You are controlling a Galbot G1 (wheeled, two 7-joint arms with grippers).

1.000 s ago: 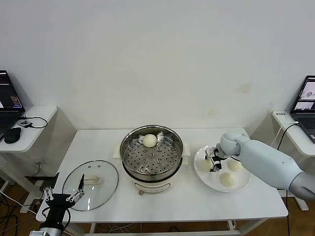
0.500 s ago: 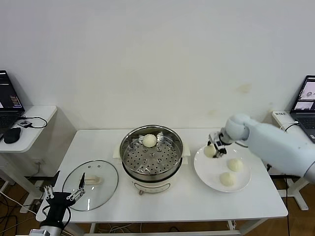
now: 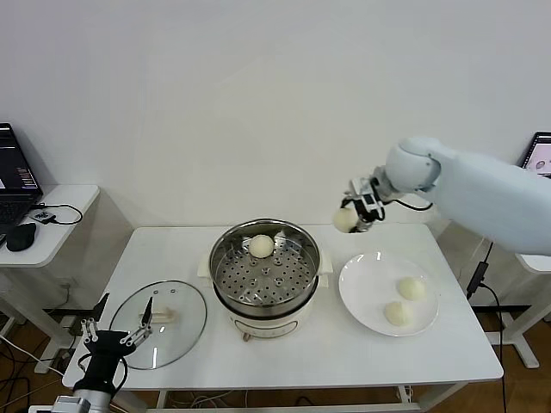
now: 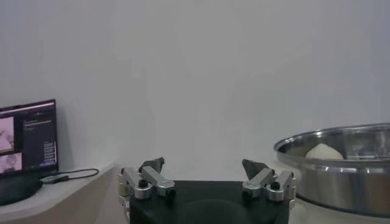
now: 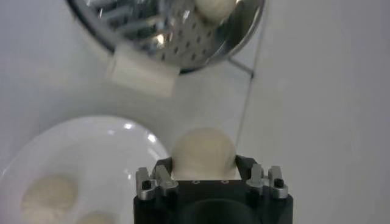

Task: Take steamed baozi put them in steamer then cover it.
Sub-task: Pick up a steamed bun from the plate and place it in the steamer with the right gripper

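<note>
Above bench's back edge, right of centre: your right gripper (image 3: 355,209), raised, jaws clamped on one steamed baozi (image 3: 345,220). Bench centre: steamer (image 3: 265,267), one bun (image 3: 262,246) on tray. Right end: plate (image 3: 387,293), two buns (image 3: 405,300). Front-left corner: cover (image 3: 158,312); your left gripper (image 3: 114,332) alongside, jaws apart.

1. The white table (image 3: 448,357) carries three things.
2. The cover (image 3: 160,323) lies flat at its left front.
3. The steamer (image 3: 265,274) stands mid-table.
4. A white plate (image 3: 368,297) lies on the right.
</note>
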